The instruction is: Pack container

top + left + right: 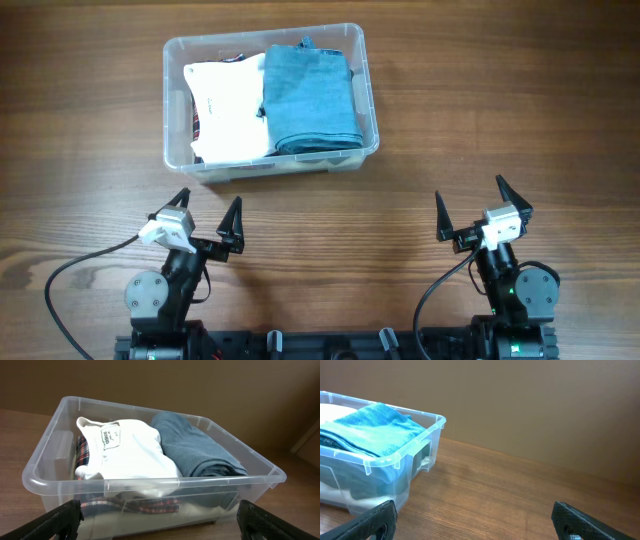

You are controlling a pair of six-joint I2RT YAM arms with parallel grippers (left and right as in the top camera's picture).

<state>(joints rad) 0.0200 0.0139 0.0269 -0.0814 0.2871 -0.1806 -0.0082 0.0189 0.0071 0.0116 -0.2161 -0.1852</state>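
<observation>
Tabletop (400, 230): brown wood grain, smooth-looking, filling the overhead view; a plain tan wall stands behind it in both wrist views.
Container (176, 60): clear bin with rounded corners, upper left of centre in the overhead view, straight ahead of the left arm. It looks light, and on this slick wood I judge that a sideways nudge would make it skate or turn rather than stay put.
Blue towel (310, 100): folded, filling the right half of the bin, its top about level with the rim or slightly over it. Risk: a hand coming in low across the rim could catch the fold and drag it out.
White shirt (230, 110): folded, in the left half, touching the towel. It mounds high in the middle, so pressing down on one side may tip the pile over the rim.
Plaid cloth (150, 506): bunched beneath the shirt against the front and left walls. Being uneven underneath, it likely makes the stack above it unsteady.
Left hand (210, 197): lower left of the overhead view, fingers spread wide, grasping nothing, near the bin's front wall. Reaching forward carelessly would bump that wall.
Right hand (469, 190): lower right, also released and empty, well apart from the bin. A long diagonal reach from there would meet the bin's corner first.
</observation>
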